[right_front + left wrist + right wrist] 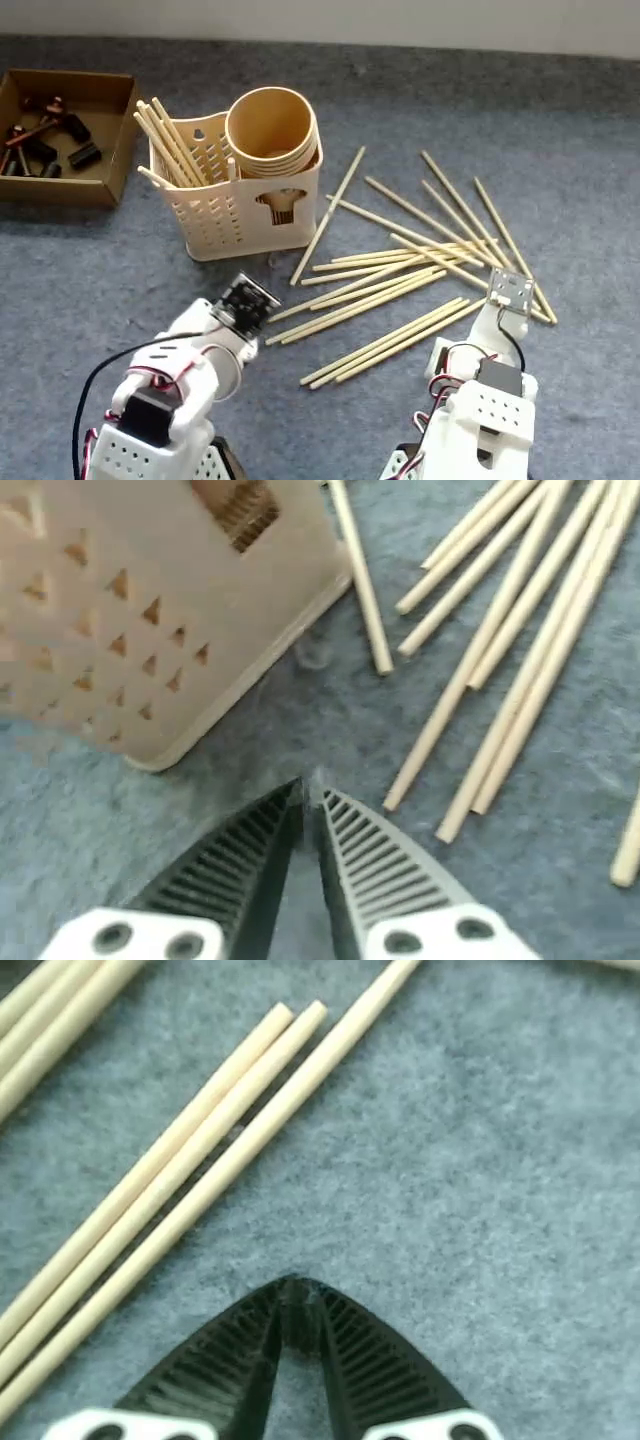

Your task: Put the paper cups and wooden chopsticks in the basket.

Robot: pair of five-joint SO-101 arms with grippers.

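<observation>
Cups (272,130) stacked in basket (240,228) alongside a few chopsticks (165,140); loose chopsticks (400,275) scattered on carpet (90,270) beside it. Left gripper (312,792) closed, empty, near basket's corner. Right gripper (297,1288) closed, empty, just beside three loose chopsticks.

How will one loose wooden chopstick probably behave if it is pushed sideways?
The wooden chopsticks look thin and round, so one would likely roll, though the fuzzy carpet may slow it. They lie straight, so probably stiff. Neighbours are close; several may shift.
</observation>
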